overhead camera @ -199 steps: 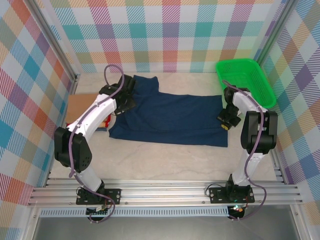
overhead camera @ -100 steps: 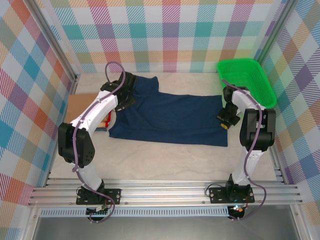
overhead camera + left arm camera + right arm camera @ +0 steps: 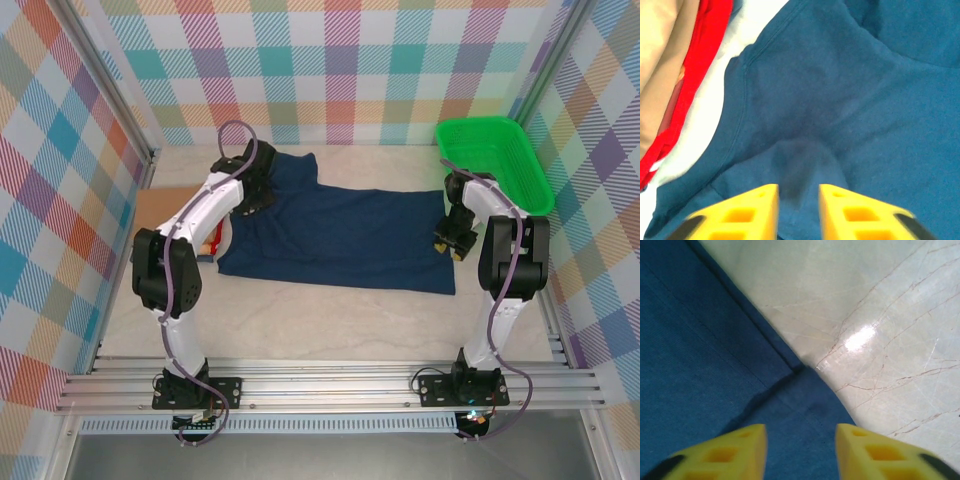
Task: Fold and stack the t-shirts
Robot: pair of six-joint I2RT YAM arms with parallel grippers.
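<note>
A navy t-shirt (image 3: 340, 235) lies flat across the middle of the desk (image 3: 880, 315), its long side running 9 to 3 o'clock. Your left claw (image 3: 798, 192) hovers spread over the 10 o'clock end, near the collar seam, pinching nothing. Your right claw (image 3: 800, 432) is spread over the hem corner at 3 o'clock, also empty. A folded tan t-shirt (image 3: 660, 60) and a red t-shirt (image 3: 705, 55) sit just beside at 9 o'clock. Expect light, limp cloth that bunches easily. Grip seamed edges and corners, both ends together.

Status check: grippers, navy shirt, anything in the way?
Left gripper open over navy t-shirt, sleeve end. Right gripper open over its hem corner. Shirt lies flat. Tan shirt, red shirt alongside; nothing blocking.
</note>
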